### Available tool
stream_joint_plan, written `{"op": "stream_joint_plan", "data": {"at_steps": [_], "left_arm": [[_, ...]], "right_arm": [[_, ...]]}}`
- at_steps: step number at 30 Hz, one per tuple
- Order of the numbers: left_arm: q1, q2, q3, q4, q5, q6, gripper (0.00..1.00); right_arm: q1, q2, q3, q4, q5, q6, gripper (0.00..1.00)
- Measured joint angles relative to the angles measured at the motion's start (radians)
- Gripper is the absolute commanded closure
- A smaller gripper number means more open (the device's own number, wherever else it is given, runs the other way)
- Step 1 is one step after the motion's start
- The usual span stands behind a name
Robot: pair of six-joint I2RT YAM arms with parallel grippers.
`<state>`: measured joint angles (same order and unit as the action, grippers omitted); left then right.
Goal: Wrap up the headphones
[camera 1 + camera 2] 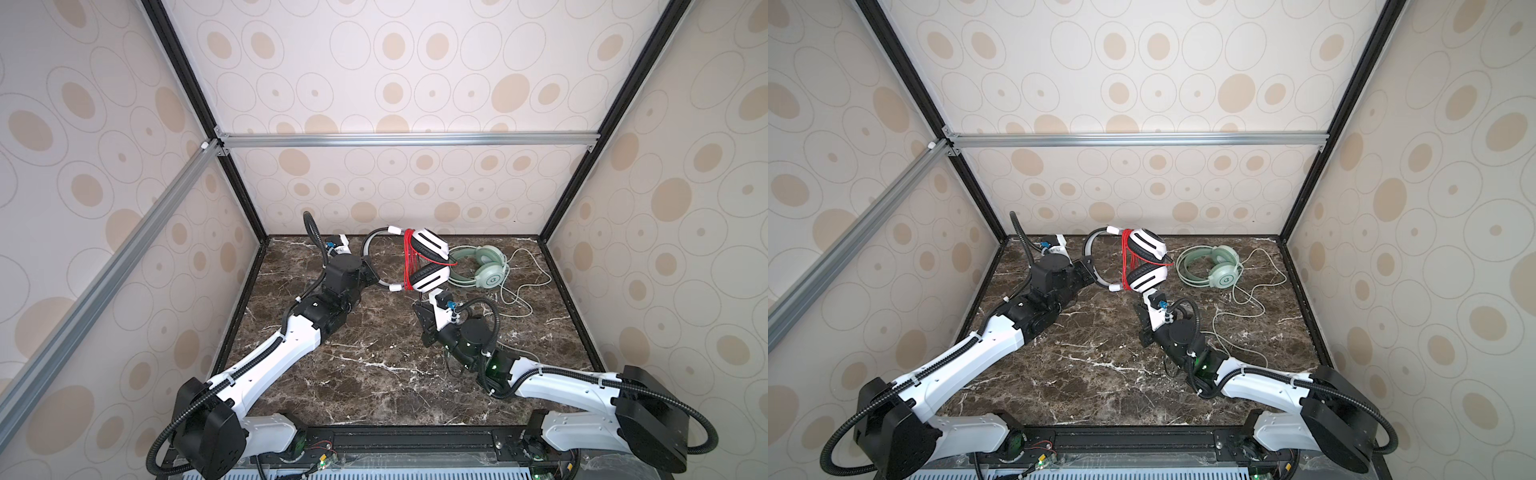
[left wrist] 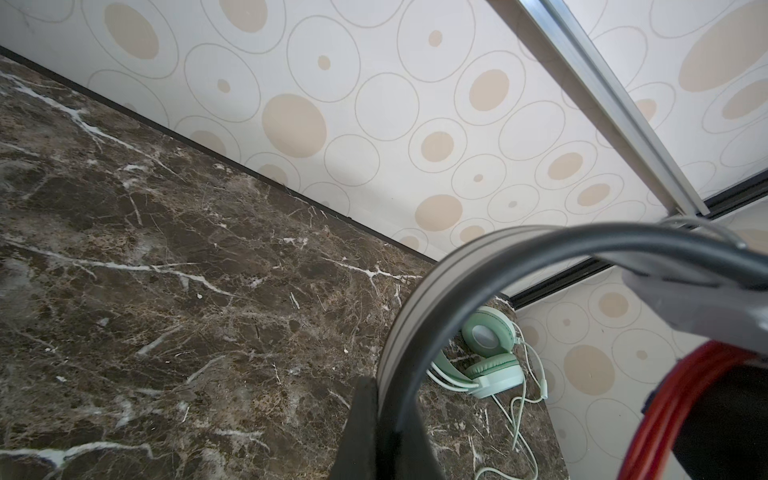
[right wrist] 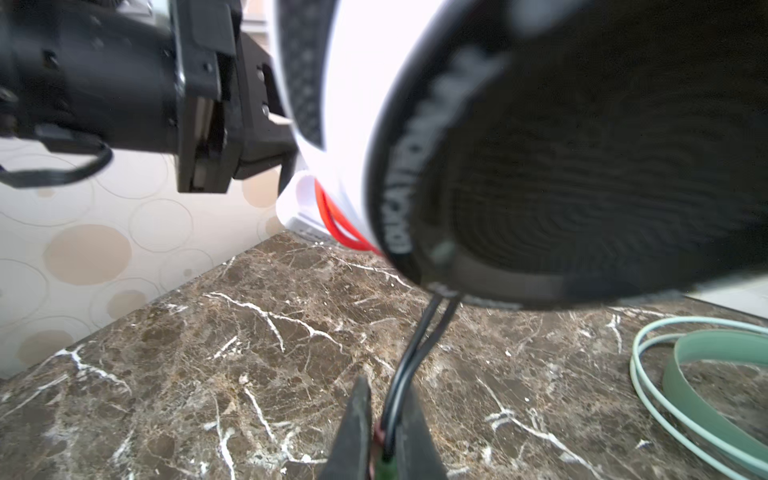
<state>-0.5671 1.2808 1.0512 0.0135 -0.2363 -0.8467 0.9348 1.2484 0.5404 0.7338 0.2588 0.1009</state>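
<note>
The white headphones (image 1: 432,245) with black ear pads hang above the marble table at the back, in both top views (image 1: 1152,245). Their thin red cord (image 1: 409,259) is wound in several loops across the band next to the cups. My left gripper (image 2: 384,432) is shut on the grey headband (image 2: 457,266) and holds the set up. My right gripper (image 3: 386,411) sits just below the lower cup (image 3: 582,145), shut on the dark end of the cord (image 3: 415,345). The mint-green headphones (image 1: 486,270) lie flat at the back right, untouched.
The green set's pale cord (image 1: 523,286) sprawls in loose loops over the right side of the table and runs under my right arm (image 1: 469,340). Patterned walls close in the table (image 1: 353,395) at the back and sides. An aluminium bar (image 1: 407,139) crosses overhead.
</note>
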Motion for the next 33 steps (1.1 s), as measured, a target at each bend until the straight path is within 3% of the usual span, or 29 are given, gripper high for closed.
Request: {"op": "stream_joint_plan", "data": {"at_steps": [14, 23, 33], "left_arm": [[-0.041, 0.047, 0.068, -0.003, -0.063, 0.053, 1.0], [-0.112, 0.047, 0.031, 0.069, -0.238, 0.243, 1.0], [-0.159, 0.029, -0.028, 0.109, -0.37, 0.453, 1.0]], "right_arm": [[0.042, 0.032, 0.036, 0.027, 0.038, 0.01, 1.0], [0.05, -0.036, 0.063, -0.1, 0.053, 0.104, 1.0], [0.058, -0.046, 0.196, -0.389, 0.066, 0.161, 1.0]]}}
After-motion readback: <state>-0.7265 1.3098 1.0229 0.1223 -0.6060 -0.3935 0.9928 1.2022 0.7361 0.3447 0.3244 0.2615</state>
